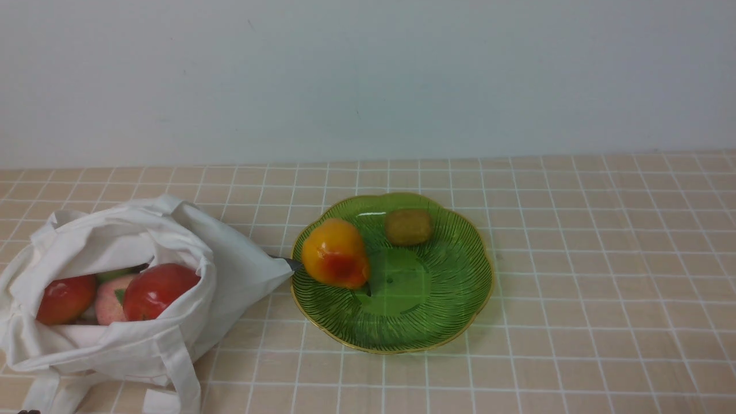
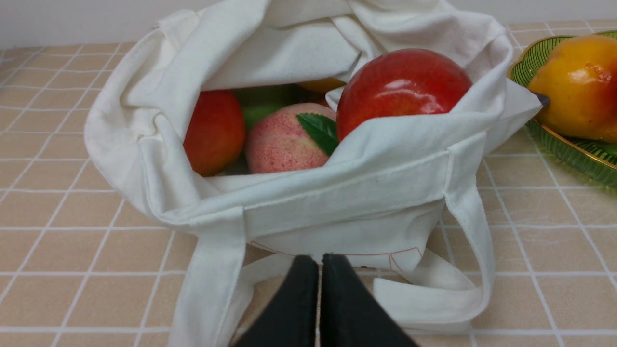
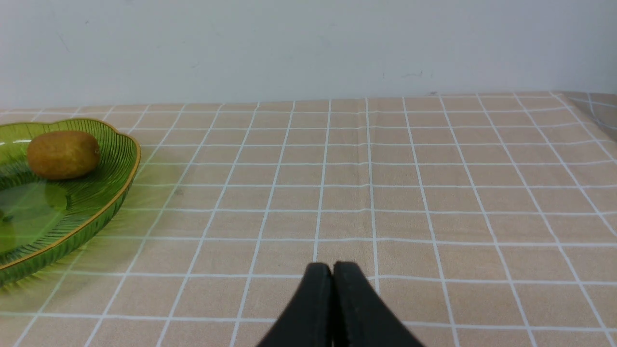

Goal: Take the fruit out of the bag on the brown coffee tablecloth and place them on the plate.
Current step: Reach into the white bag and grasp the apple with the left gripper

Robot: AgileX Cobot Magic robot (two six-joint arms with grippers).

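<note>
The white cloth bag (image 1: 172, 241) lies open at the left on the tan grid tablecloth (image 1: 575, 276). Inside it are two red apples (image 1: 156, 290) (image 1: 66, 299) and a pink peach (image 1: 109, 299) with a green leaf. They also show in the left wrist view: apples (image 2: 402, 89) (image 2: 214, 130), peach (image 2: 284, 142), bag (image 2: 337, 202). The green plate (image 1: 454, 299) sits mid-table and holds a yellow-orange pear (image 1: 335, 254) and a brown kiwi (image 1: 409, 226). My left gripper (image 2: 319, 262) is shut and empty, just short of the bag's mouth. My right gripper (image 3: 332, 270) is shut and empty over bare cloth, right of the plate (image 3: 96, 212).
The bag's strap handles (image 2: 462, 289) lie loose on the cloth near my left gripper. A green and a yellow fruit show deeper in the bag (image 2: 262, 103). A pale wall (image 1: 368, 75) stands behind the table. Neither arm shows in the front view.
</note>
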